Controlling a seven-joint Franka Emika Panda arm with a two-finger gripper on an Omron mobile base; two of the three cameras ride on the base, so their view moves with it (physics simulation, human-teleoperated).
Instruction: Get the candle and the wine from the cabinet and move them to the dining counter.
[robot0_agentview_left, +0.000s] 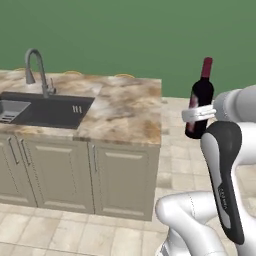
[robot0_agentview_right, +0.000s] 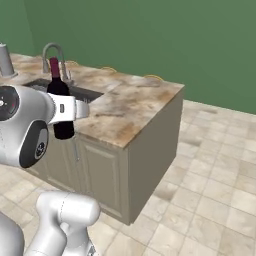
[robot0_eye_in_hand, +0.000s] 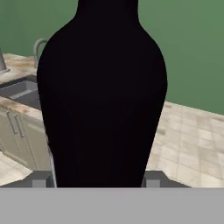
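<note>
Beside the island's end, the gripper (robot0_agentview_left: 199, 113) carries the wine (robot0_agentview_left: 201, 100) upright in the air.

Its jaws clasp the slim, glossy near-black bottle at mid-body, red foil neck above; this looks like the carrying step. Next, I judge, the bottle must travel over the dining counter (robot0_agentview_left: 131, 109) and be set down on its beige-brown marbled top, short of the dark sink (robot0_agentview_left: 46, 110) and curved steel tap (robot0_agentview_left: 36, 67).
</note>
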